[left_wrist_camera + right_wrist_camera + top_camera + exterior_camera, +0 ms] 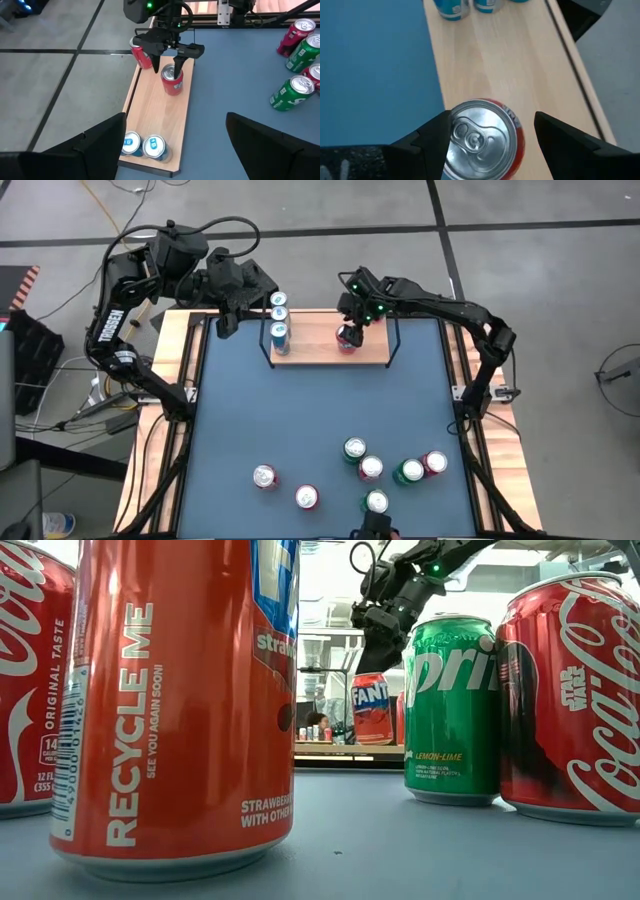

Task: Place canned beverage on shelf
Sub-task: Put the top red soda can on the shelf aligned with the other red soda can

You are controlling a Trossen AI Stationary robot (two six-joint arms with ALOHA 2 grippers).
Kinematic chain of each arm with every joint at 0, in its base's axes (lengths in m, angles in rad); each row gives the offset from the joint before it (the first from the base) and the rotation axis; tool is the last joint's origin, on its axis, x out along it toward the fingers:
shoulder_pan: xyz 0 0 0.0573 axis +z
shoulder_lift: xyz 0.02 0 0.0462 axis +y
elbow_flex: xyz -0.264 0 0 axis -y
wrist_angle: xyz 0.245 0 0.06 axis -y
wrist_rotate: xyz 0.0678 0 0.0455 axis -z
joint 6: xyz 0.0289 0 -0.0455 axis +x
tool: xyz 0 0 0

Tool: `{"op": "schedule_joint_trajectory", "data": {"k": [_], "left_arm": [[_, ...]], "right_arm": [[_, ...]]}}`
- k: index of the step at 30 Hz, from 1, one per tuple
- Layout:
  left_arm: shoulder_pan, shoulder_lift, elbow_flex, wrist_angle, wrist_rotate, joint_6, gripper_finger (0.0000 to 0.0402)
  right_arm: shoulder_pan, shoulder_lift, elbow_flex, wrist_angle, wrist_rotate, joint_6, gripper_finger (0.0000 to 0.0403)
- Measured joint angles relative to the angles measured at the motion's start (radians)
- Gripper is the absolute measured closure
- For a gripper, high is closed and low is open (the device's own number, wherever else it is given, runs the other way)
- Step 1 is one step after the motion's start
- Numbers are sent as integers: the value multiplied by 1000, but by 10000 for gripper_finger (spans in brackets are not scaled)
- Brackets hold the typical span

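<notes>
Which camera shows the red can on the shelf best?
The left wrist view: red can stands whole on the shelf. Right wrist shows mostly its top; high view a speck; low view a distant label.

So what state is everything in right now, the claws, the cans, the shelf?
Right claw: open, fingers either side of the red can.
Red can: upright on the shelf.
Left claw: open, empty, by the shelf's end.
Blue cans: upright, in a row on the shelf.
Shelf: partly filled.
Loose cans: upright on the table.
</notes>
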Motion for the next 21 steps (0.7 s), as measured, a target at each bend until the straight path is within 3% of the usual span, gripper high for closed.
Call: {"op": "schedule_joint_trajectory", "data": {"k": [14,21], "left_arm": [[0,0,0,-3,-3,-1,74],[0,0,0,-7,-3,-2,74]], "right_arm": [[-8,-2,139,-100,22,-29,96],[5,16,139,-174,23,-12,96]]}}
